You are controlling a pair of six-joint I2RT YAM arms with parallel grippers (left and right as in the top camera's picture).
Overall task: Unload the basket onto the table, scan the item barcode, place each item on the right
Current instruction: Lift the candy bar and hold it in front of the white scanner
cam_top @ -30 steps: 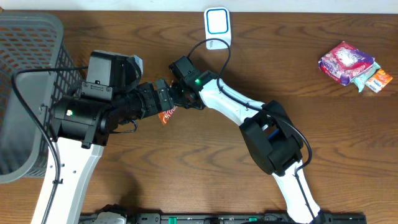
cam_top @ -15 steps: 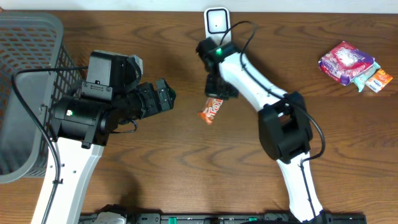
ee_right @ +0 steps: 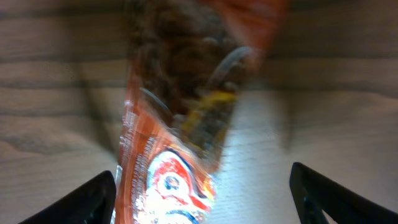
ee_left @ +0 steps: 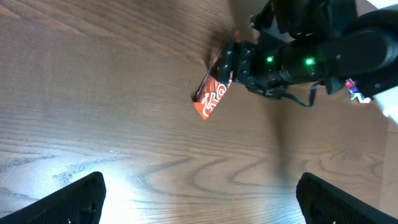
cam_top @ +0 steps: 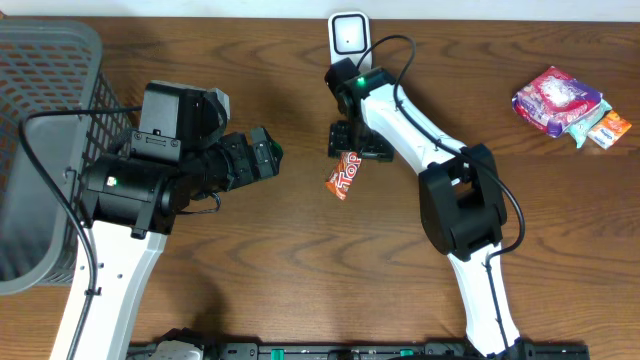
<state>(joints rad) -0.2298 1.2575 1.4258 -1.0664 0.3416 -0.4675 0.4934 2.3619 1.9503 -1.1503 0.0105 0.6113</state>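
Observation:
The item is an orange "Top" snack wrapper (cam_top: 345, 175), tilted on the table just in front of the white barcode scanner (cam_top: 349, 35). My right gripper (cam_top: 352, 148) hovers right over its upper end, jaws wide open. In the right wrist view the blurred wrapper (ee_right: 180, 124) fills the space between the fingers, close to the left finger (ee_right: 93, 199), with a wide gap to the other; right gripper (ee_right: 208, 202). My left gripper (cam_top: 262, 155) stands open and empty to the left. The left wrist view shows the wrapper (ee_left: 214, 93) ahead of the left gripper (ee_left: 199, 205).
A grey mesh basket (cam_top: 40, 150) takes up the table's left end. A pink packet (cam_top: 556, 100) and a small orange packet (cam_top: 610, 128) lie at the far right. The right arm (ee_left: 311, 56) reaches across behind the wrapper.
The right gripper carried the wrapper from beside the left gripper over toward the scanner, then opened its jaws. The wrapper now sits loose under it. The left arm stayed put.

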